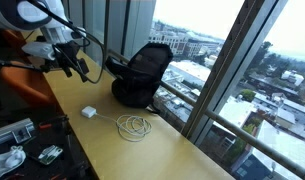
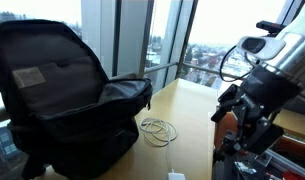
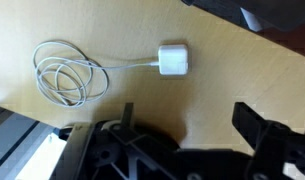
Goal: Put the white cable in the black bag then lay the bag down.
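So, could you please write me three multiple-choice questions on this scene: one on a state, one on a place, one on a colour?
1. How is the black bag? A) zipped shut B) lying flat C) standing, flap open
2. Where does the white cable lie? A) inside the bag B) on the table, apart from the bag C) on the floor
3. What colour is the charger block? A) white B) black C) orange
Answers: C, its inside shows; B, the coil rests on bare wood; A, the wrist view shows it white.

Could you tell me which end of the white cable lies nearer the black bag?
The coiled end, beside the black bag; the square charger block lies farther from it.
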Robot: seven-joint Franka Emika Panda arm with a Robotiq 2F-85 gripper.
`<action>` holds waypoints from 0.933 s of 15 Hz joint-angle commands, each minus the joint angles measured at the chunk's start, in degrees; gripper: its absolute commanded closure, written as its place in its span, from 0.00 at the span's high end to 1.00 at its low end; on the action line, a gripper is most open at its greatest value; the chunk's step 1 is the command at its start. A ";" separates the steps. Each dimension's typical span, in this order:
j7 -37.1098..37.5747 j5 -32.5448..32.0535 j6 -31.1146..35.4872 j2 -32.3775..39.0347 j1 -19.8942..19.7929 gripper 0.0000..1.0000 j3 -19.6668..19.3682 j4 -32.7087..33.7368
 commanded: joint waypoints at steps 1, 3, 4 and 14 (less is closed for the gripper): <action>-0.27 -3.02 6.22 14.83 -1.98 1.00 -1.02 5.65; 2.18 -7.14 7.57 22.13 -3.89 1.00 -0.63 9.69; 3.79 -9.78 7.42 25.20 -3.86 1.00 -1.34 11.91; 19.71 -12.34 -5.74 40.88 8.57 1.00 -14.08 28.70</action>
